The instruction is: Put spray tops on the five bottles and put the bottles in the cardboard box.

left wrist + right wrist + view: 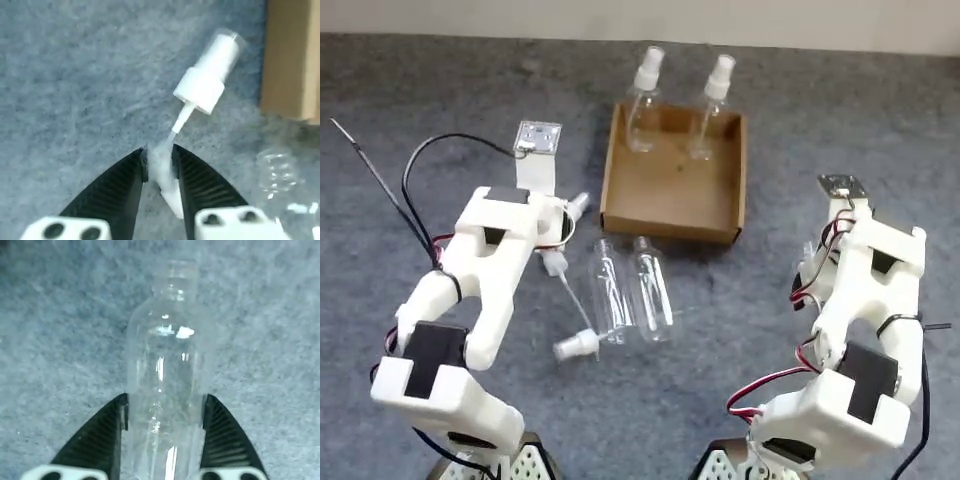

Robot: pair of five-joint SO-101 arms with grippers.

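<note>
Across the table from above, the cardboard box (670,226) sits toward the far side between my arms, with two capped bottles (642,110) standing in it. Two bare bottles (632,290) lie just before it, a loose spray top (577,346) beside them.

At my left wrist, the left gripper (160,167) pinches the held spray top (205,85) narrowly by its tube, head pointing away from me.

At my right wrist, the right gripper (164,410) clasps the held bottle (170,355) round its body, long axis running away from me, open neck farthest. Top and neck are well apart, so I judge both arms must meet. No writing is readable.
</note>
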